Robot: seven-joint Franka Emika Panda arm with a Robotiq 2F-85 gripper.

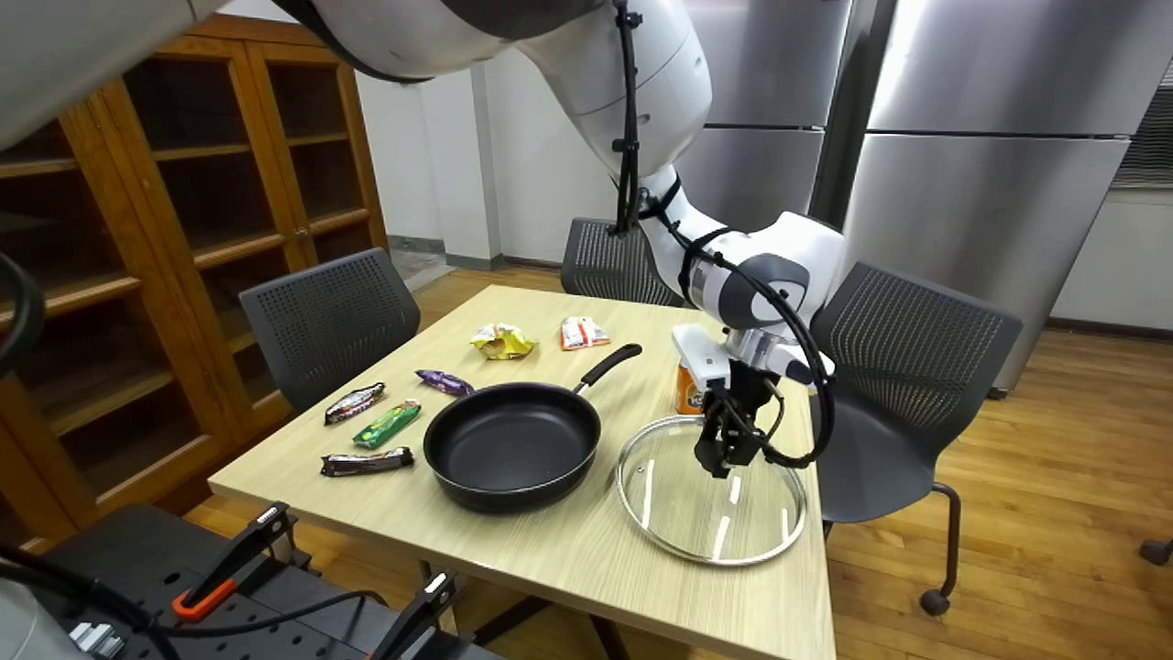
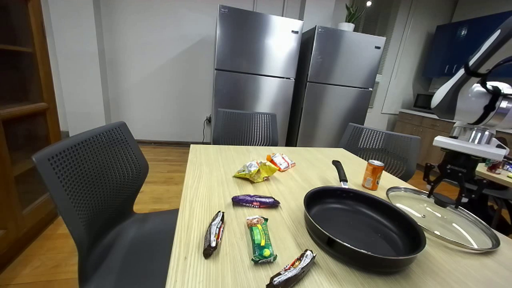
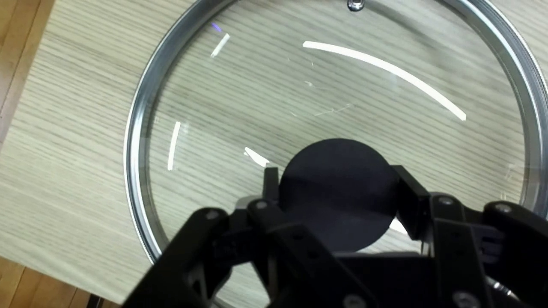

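A round glass lid (image 3: 136, 141) with a metal rim and a black knob (image 3: 338, 162) appears to lie flat on the light wood table, near its edge. My gripper (image 3: 339, 188) comes down over its middle, with the knob snug between the two fingers (image 3: 271, 184). In an exterior view the gripper (image 2: 445, 198) stands upright with its tips at the sides of the knob. From another angle the gripper (image 1: 721, 458) is over the lid (image 1: 678, 513), and its own body hides the knob. Beside the lid sits a black frying pan (image 2: 360, 224).
An orange can (image 2: 373, 175) stands close behind the lid. Several wrapped bars, such as a green one (image 1: 387, 424) and a purple one (image 2: 256, 201), lie past the pan. A yellow packet (image 1: 502, 341) and a white packet (image 1: 583, 333) are farther back. Chairs surround the table (image 1: 586, 541).
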